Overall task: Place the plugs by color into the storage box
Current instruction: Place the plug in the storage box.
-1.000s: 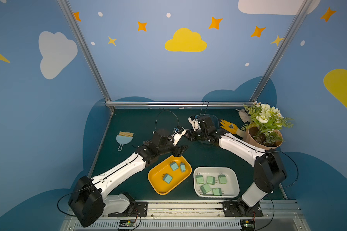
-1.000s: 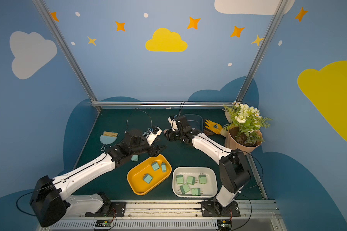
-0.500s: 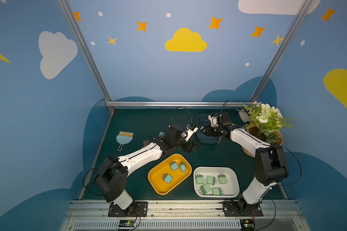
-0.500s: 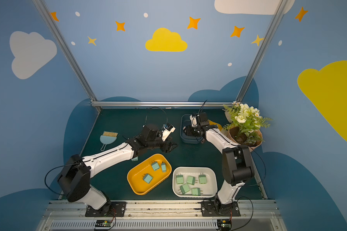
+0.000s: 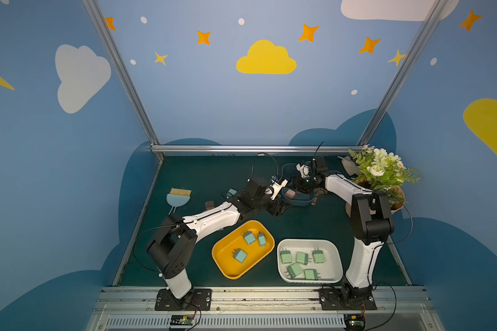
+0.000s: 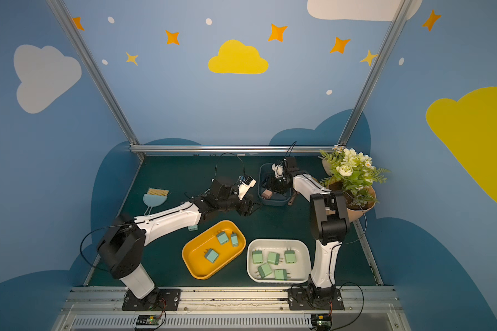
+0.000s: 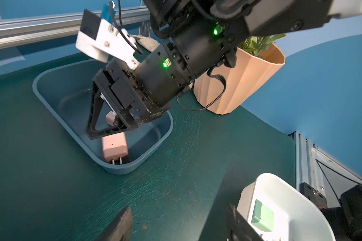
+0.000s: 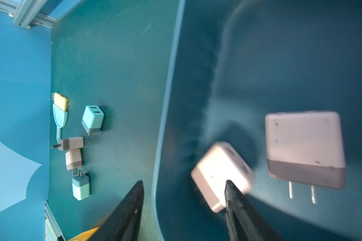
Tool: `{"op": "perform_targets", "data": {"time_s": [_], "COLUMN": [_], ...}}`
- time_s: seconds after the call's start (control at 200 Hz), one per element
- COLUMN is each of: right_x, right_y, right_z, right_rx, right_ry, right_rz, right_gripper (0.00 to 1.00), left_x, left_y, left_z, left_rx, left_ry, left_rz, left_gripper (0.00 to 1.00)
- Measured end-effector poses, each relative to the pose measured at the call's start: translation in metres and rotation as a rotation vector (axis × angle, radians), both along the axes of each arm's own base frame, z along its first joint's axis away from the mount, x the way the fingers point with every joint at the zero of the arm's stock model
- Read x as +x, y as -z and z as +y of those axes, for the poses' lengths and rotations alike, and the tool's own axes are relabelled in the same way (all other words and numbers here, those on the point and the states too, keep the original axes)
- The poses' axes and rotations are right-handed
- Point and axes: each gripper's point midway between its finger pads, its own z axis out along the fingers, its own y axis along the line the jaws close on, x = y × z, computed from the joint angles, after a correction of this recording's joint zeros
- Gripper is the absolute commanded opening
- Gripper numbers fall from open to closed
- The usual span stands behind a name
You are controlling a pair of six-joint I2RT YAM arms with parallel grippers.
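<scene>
- The dark-blue tray (image 7: 121,170) is smooth plastic with rounded corners. One pink plug (image 7: 114,146), a matte cube with two metal prongs, lies flat inside it.
- The right claw (image 8: 184,183) hangs over this tray with its jaws apart and grips nothing. A second pink plug (image 8: 219,173) is at one fingertip, inside the tray.
- The left claw (image 7: 179,208) is beside the tray, spread wide and empty.
- The second pink plug is blurred, so I cannot tell if it touches the tray floor.
- Outside the tray rim, a light-blue plug (image 8: 92,119) lies on the green mat (image 8: 117,62).
</scene>
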Motion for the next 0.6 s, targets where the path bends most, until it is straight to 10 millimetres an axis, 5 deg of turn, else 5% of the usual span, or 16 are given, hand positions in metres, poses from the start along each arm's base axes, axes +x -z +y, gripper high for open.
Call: {"op": "perform_targets", "data": {"time_s": [0.14,0.3,0.601], "right_x": [-0.011,-0.046,-0.102], "right_y": [-0.005,-0.027,-0.077], "right_z": [-0.003,-0.005,0.038], "right_rx": [-0.005,-0.011,0.035], "right_ry": [0.003,0.001,-0.106], "right_rz": [0.003,-0.024,-0.150], "right_gripper": [0.63,0.64,0.64], "left_x": [0.001,-0.003,-0.024], "left_y": [-0.001,-0.003,-0.012], "left_z": [-0.001,-0.004,0.011], "left_rx": [-0.018,-0.034,-0.032], "left_ry": [-0.015,-0.023,-0.048], "left_rz": [0.022,0.047,0.091], "left_gripper": [0.71,0.73,0.75]}}
